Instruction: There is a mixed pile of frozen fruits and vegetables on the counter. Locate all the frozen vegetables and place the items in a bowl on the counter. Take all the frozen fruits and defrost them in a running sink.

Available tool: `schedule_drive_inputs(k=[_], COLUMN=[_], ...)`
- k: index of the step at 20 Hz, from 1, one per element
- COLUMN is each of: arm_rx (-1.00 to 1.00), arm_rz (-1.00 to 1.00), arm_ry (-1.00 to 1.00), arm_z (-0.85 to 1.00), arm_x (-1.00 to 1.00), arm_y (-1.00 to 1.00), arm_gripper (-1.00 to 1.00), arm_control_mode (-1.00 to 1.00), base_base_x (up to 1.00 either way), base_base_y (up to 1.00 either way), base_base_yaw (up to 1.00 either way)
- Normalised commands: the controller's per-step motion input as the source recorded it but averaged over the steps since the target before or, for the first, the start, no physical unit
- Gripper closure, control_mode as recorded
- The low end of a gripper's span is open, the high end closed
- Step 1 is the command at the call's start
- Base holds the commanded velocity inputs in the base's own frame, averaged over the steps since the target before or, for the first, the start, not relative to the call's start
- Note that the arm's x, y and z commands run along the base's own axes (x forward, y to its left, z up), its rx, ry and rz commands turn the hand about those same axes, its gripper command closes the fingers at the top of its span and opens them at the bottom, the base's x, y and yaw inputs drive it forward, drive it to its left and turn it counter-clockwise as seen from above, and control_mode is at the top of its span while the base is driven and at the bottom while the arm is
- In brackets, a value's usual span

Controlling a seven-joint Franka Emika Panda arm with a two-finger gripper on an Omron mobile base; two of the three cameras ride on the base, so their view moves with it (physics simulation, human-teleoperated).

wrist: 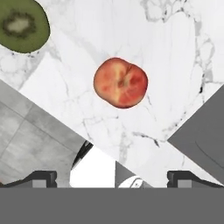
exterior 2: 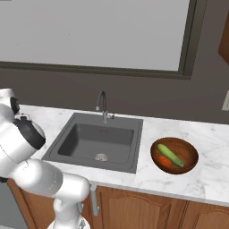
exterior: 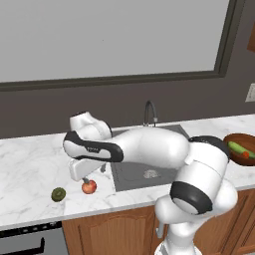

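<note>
- Tool (wrist: 112, 178): jaws fully apart, holding nothing, poised above the apple (wrist: 120, 82).
- Apple rests on the white table (exterior: 30, 159), just left of the sink (exterior 2: 96, 143); dark green fruit (exterior: 59, 194) lies nearby.
- Cucumber (exterior 2: 170, 155) and carrot (exterior 2: 165, 161) already lie in the bowl (exterior 2: 190, 154).
- Judgement: apple is likely hard, light, round and slick; grip across its widest middle.
</note>
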Motion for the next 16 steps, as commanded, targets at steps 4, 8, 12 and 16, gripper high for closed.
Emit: schedule_drive_inputs(k=[4,8,12,16], arm_rx=[0.03,0.06,0.01,0.00], arm_rz=[0.00,0.00,0.00,0.00], arm_ry=[-0.05,-0.04,-0.03,-0.03], arm_z=[-0.26,-0.34,-0.16,-0.17], arm_x=[0.22,0.20,0.15,0.22], arm_y=[0.15,0.11,0.04,0.04], arm_gripper=[-1.00,-1.00,-1.00,-1.00], arm_control_mode=[-1.00,-1.00,-1.00,-1.00], base_base_x=[0.00,0.00,0.00,0.00], base_base_y=[0.00,0.00,0.00,0.00], base_base_yaw=[0.00,0.00,0.00,0.00])
